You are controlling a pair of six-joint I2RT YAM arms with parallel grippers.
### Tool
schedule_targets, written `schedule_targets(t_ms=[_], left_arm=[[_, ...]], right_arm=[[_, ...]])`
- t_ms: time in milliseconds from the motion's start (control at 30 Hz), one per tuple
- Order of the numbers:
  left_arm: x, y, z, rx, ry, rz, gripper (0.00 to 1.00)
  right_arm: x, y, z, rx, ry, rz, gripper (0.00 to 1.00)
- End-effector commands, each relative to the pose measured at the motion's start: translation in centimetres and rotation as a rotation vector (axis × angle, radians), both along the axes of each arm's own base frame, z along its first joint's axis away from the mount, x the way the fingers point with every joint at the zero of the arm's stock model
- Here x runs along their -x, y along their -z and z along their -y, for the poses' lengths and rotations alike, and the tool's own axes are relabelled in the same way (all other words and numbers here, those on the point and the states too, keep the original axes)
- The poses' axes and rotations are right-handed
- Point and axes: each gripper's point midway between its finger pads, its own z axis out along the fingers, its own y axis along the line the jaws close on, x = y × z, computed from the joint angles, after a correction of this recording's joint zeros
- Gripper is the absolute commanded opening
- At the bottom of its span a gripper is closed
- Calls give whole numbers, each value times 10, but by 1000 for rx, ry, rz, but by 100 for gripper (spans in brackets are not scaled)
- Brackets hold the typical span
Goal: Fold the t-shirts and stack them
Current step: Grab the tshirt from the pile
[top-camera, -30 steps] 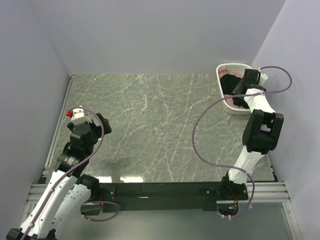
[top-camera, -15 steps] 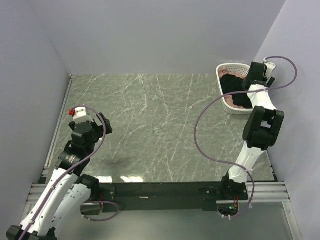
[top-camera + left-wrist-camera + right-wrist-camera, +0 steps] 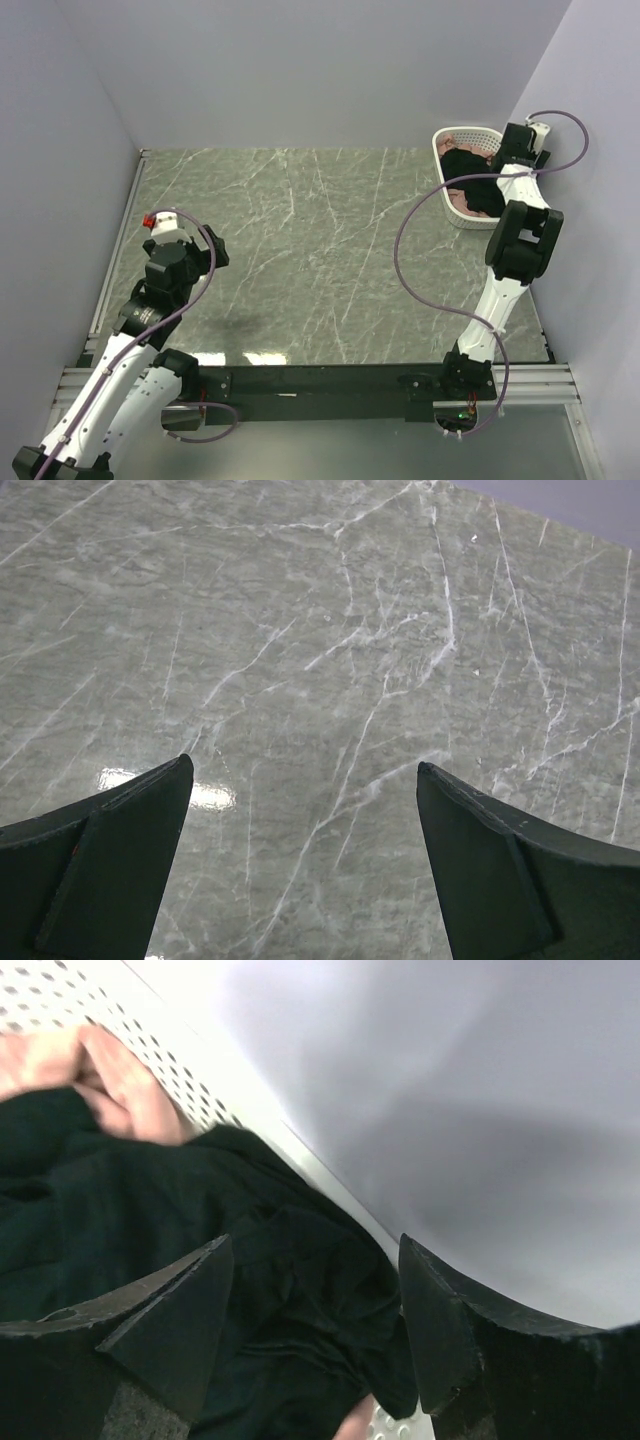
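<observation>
A crumpled black t-shirt [image 3: 465, 165] fills the white lattice basket [image 3: 447, 135] at the table's far right corner, with pink cloth [image 3: 462, 203] showing beneath it at the near end. In the right wrist view my right gripper [image 3: 315, 1245] is open just above the black t-shirt [image 3: 150, 1210], close to the basket wall [image 3: 110, 1005]. A raised fold of the black fabric lies between its fingers, which are not pressed on it. Pink cloth [image 3: 110, 1075] shows at the upper left. My left gripper [image 3: 303, 764] hangs wide open over bare marble, holding nothing.
The grey marble table [image 3: 320, 250] is walled by pale panels at the back and both sides. The right arm [image 3: 520, 245] stretches along the right wall, trailing a purple cable [image 3: 405, 270]. The left arm [image 3: 170, 262] sits near the left edge.
My right gripper has moved to the far right side of the basket at about the same height, its jaws narrowing somewhat. The left arm has shifted slightly.
</observation>
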Motion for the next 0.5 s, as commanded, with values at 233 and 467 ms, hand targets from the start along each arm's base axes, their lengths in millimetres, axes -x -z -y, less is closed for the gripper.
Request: schedule_targets(t_ms=[233, 467], left_arm=[[-6, -3, 7, -1, 35, 21, 99], [-5, -2, 10, 1, 49, 20, 99]], right_arm=[[1, 15, 14, -1, 7, -25, 61], [1, 22, 17, 3, 4, -45, 49]])
